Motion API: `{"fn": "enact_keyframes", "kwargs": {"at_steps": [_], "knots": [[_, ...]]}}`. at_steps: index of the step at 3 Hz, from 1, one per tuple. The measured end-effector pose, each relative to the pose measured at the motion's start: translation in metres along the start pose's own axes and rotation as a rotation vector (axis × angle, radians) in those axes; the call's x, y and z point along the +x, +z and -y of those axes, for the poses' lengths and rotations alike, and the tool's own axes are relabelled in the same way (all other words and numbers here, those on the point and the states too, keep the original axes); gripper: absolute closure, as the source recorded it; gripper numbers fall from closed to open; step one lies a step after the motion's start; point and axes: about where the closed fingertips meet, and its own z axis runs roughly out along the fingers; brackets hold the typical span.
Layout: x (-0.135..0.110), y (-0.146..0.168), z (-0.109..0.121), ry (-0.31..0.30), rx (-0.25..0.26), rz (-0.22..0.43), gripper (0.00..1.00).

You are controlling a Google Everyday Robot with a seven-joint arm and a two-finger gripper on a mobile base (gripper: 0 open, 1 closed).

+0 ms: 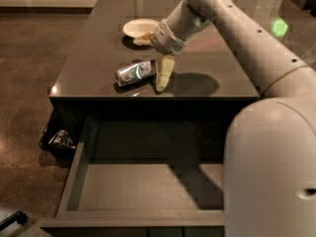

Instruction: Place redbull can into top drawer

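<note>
The redbull can lies on its side on the dark table top, near the front edge. My gripper is open and hangs over the can's right end. One cream finger points down just right of the can, touching or nearly touching it. The other finger is up by the bowl. The top drawer is pulled out below the table's front edge, with nothing on its flat grey bottom. My arm hides its right part.
A white bowl stands on the table behind the can. My arm's big cream shell fills the lower right. A dark bin with a wrapper sits on the floor left of the drawer.
</note>
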Motion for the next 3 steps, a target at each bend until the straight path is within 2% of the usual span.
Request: {"fn": "enact_keyframes", "kwargs": {"at_steps": [1, 3], "knots": [[-0.0028, 0.0073, 0.0067, -0.009, -0.003, 0.035, 0.18], [-0.0028, 0.0073, 0.0068, -0.009, -0.003, 0.035, 0.64]]}}
